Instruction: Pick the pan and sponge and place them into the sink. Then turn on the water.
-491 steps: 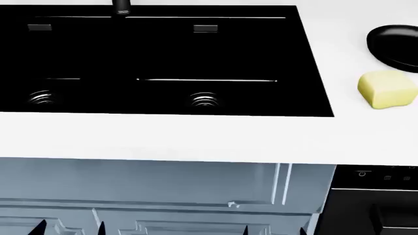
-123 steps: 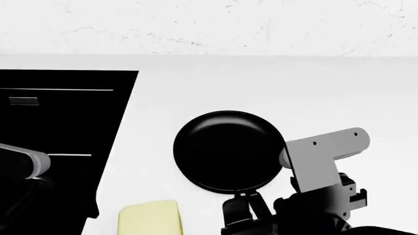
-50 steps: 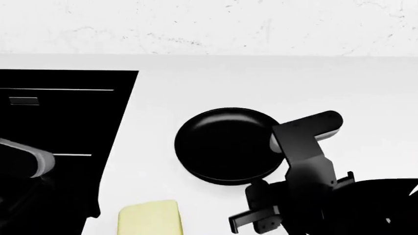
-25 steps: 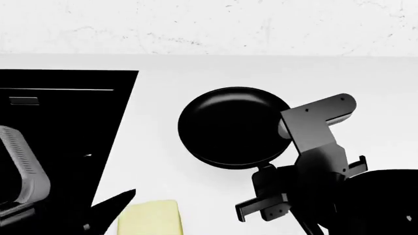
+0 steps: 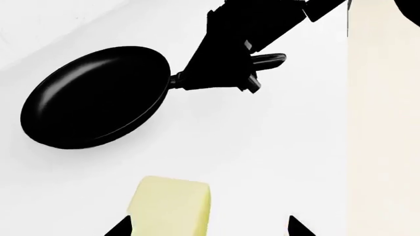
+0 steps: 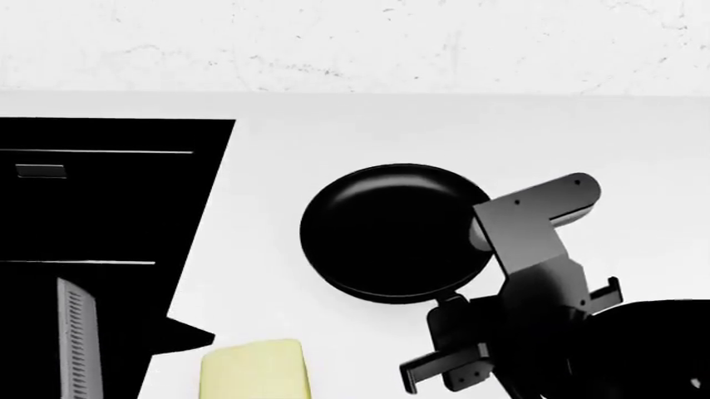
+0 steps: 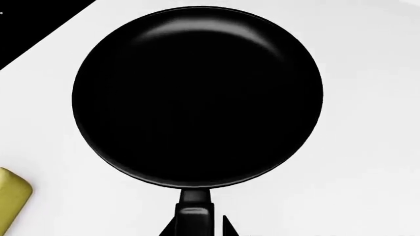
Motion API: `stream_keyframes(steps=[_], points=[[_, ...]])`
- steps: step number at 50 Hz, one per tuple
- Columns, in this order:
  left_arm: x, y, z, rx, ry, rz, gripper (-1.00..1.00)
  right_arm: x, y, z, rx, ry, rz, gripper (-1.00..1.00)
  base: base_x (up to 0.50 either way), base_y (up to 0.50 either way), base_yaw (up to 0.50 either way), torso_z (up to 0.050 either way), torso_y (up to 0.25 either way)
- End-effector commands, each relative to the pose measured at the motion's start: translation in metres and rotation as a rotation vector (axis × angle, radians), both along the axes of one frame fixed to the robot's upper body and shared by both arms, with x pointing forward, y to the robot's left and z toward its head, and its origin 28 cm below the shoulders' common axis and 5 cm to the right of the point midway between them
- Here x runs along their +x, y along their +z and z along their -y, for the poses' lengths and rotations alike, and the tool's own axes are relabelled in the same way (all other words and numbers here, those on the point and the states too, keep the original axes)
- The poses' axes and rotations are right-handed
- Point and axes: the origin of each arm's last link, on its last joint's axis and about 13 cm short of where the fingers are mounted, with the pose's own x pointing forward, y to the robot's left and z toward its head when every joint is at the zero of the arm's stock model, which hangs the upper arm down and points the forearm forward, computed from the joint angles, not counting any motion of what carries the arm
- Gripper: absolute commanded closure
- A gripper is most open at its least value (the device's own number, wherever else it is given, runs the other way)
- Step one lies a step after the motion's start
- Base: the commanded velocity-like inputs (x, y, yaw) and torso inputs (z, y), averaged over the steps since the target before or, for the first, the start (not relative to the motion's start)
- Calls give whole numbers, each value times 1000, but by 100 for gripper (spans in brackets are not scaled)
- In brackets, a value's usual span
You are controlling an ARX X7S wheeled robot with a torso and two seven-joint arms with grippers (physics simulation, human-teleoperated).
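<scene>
Gripping the pan by its handle with right hand, clenched; left hand spread open over the sponge on the bench, beside sink.

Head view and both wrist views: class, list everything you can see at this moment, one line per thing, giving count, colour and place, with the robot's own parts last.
pan: one, glossy black, at the worktop's middle, right of the sink, handle toward the robot.
sponge: one, pale yellow, on the worktop nearer the robot than the pan, apart from it.
sink: one, black, set into the worktop at the left; a small overflow slot shows.
worktop: one, white, under everything.
wall: one, white and speckled, behind the worktop.
left end effector: one, black, open, fingertips either side of the sponge's near end.
right end effector: one, black, at the pan's handle; whether it grips is unclear.
</scene>
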Motion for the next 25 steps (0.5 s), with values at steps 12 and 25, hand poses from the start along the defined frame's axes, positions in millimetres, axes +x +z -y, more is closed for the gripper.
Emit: stream_keyframes(steps=[12,25], points=[[27,5,-7,80,4,-8,-100,2,3,1,-1,-11,46,100,0,0,0,1,1],[43,6,-8,125,-8,-14,-100,5,0,-1,-12,-4,38,100,0,0,0,0,2]])
